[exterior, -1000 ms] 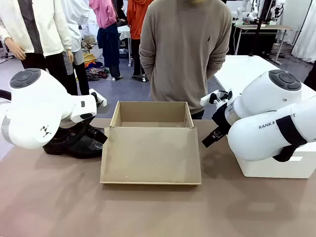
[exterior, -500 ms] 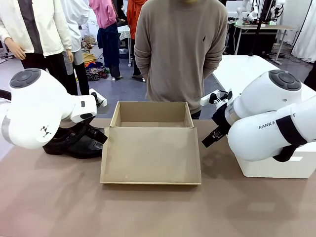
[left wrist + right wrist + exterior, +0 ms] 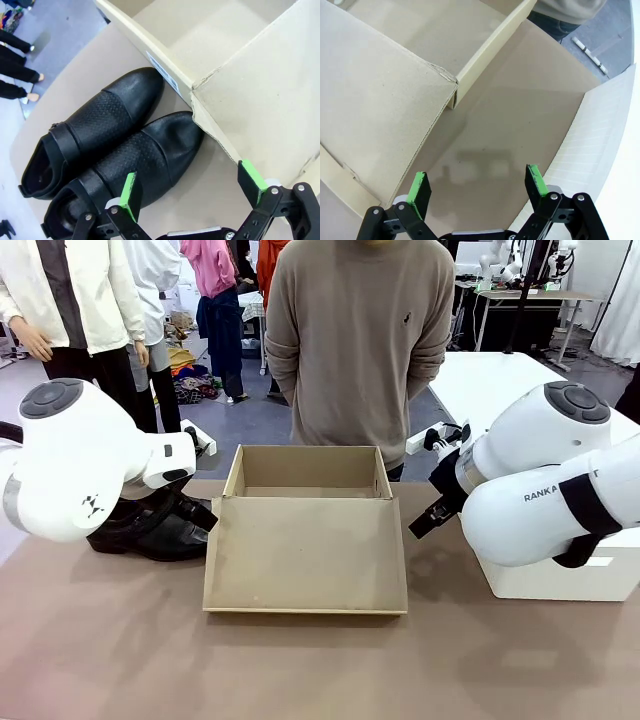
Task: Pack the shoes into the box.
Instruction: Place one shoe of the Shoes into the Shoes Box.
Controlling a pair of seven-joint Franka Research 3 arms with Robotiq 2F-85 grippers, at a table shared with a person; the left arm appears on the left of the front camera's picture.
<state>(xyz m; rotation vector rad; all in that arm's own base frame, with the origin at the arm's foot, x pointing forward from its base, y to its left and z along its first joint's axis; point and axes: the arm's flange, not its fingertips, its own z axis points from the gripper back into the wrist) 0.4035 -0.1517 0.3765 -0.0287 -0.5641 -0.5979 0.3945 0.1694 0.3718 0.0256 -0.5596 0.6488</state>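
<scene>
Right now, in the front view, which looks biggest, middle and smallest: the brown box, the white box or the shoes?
1. Brown box, with its lid flap folded open toward the camera.
2. White box, partly hidden.
3. Shoes, also partly hidden, with less of them showing.

Front camera sits between both arms, facing across the table (image 3: 300, 670) toward a standing person (image 3: 360, 340). Left wrist camera looks steeply down past the left gripper (image 3: 190, 177), with the shoes (image 3: 125, 150) close ahead of its fingertips. Right wrist camera looks down past the right gripper (image 3: 476, 172) (equally near). All three views share the box (image 3: 305, 550).
</scene>
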